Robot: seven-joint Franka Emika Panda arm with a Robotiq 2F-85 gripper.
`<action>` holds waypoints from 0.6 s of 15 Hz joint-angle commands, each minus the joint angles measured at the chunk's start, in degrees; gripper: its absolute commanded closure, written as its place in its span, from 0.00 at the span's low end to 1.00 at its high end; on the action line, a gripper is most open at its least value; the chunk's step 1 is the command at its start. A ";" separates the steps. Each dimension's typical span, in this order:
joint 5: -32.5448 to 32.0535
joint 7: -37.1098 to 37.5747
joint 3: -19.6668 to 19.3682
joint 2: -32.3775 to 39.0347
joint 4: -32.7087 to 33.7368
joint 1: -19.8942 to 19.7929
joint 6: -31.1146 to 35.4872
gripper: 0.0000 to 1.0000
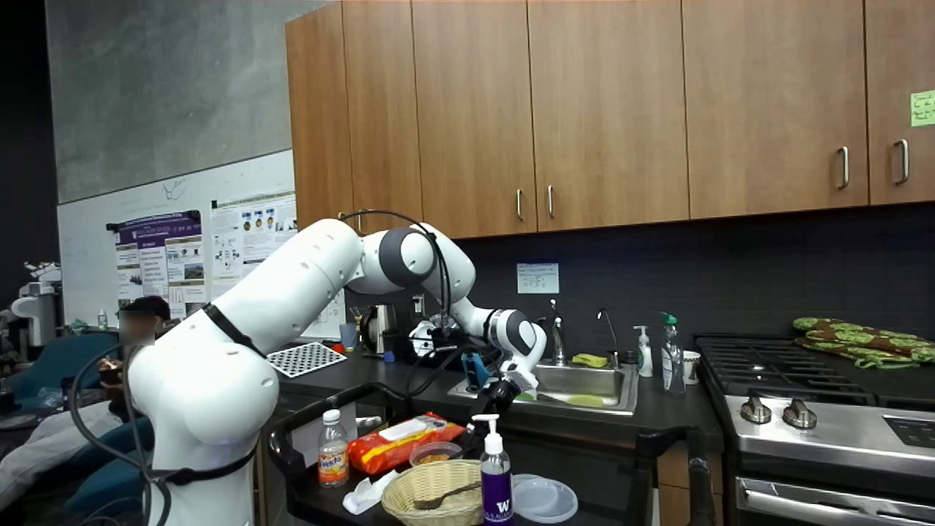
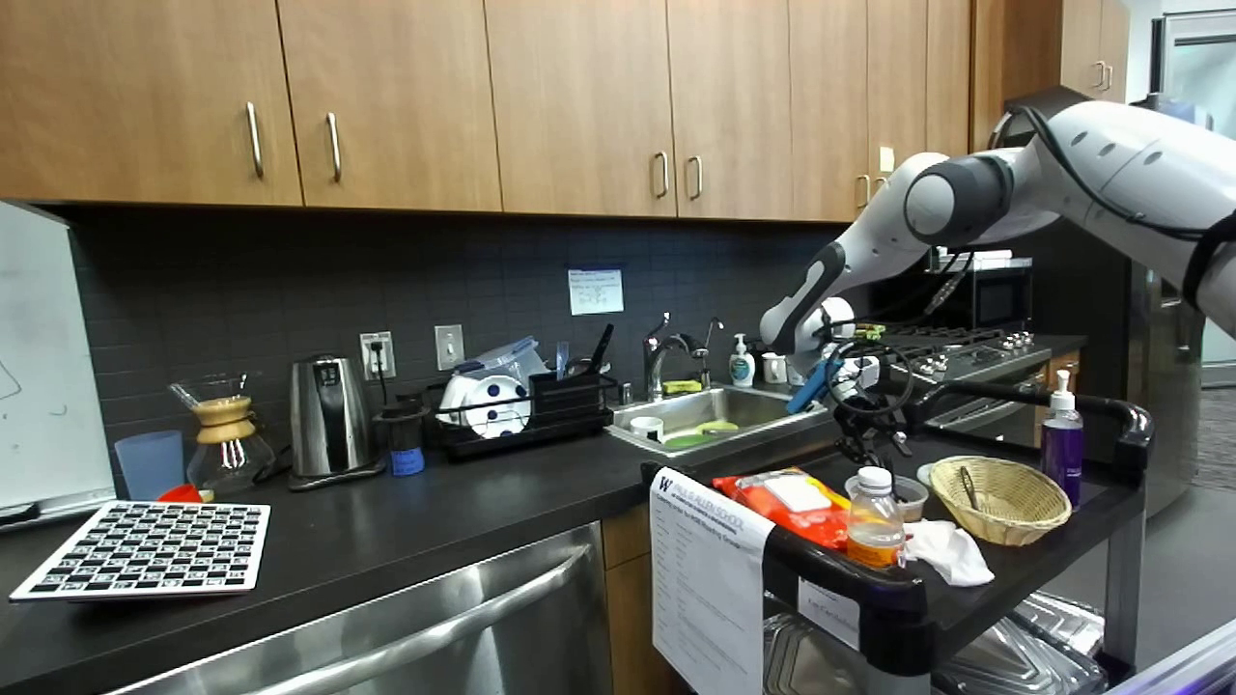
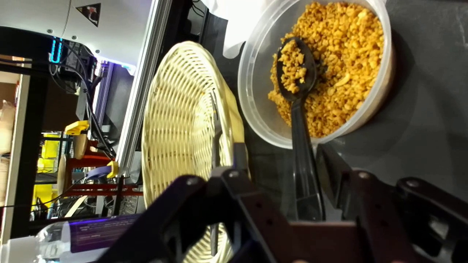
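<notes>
Basket [image 3: 168,138] with a dark utensil [image 3: 216,135] in it, just beside the tub [image 3: 256,80] of golden crumbs [image 3: 347,65], pump bottle [image 1: 497,475] near; red packet [image 1: 402,446] and orange-labelled bottle [image 1: 334,456] farther along the cart [image 1: 592,460]! The pincer [image 3: 283,157] blocks part of the basket, jaws partway apart either side of the black spoon [image 3: 300,120], a gap showing, no grip on it. That spoon's bowl lies in the crumbs, handle out over the rim. Only the wrist view picks it out for me; an exterior view has the round lid [image 1: 544,500] the wrist view misses, and, in an exterior view, shiny trays [image 2: 1024,647] below the cart's top.
</notes>
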 commanded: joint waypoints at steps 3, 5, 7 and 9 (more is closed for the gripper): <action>1.02 0.58 -0.08 0.67 1.10 -0.27 -1.56 0.82; 1.03 0.57 -0.08 0.68 1.13 -0.29 -1.59 0.79; 1.00 0.54 -0.07 0.70 1.10 -0.27 -1.50 0.77; 0.97 0.52 -0.05 0.55 1.05 -0.20 -1.40 0.88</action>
